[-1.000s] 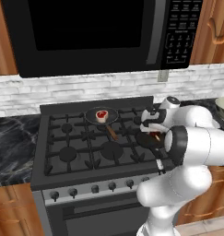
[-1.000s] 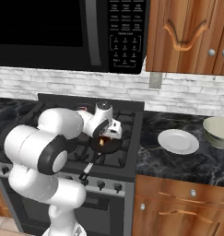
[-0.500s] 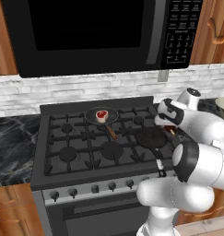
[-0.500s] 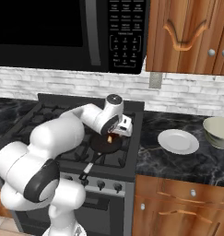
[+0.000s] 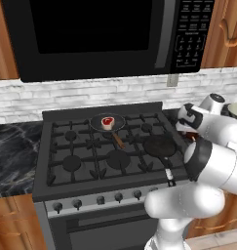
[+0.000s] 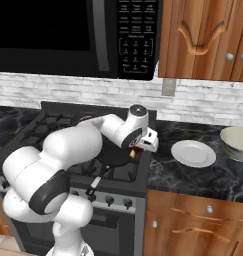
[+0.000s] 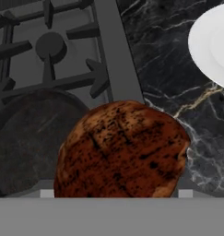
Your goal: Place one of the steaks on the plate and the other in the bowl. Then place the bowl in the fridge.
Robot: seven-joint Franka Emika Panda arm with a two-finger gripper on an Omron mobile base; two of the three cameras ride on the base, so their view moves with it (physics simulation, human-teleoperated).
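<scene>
- Gripper (image 6: 138,150) closed on dark reddish-brown charred steak (image 7: 120,150), held above stove's right edge, short of flat round white plate (image 6: 193,153) on black marble counter (image 6: 193,175).
- Risk: slipping out, landing beside plate.
- Left base view adds bright red steak (image 5: 108,121) in far pan; right base view adds pale cream-green bowl (image 6: 236,143).

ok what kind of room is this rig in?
A rendered home kitchen, by the look of it: a black gas stove with frying pans on the burners, a black microwave mounted above it, wooden cabinets and a dark marble counter alongside.
</scene>
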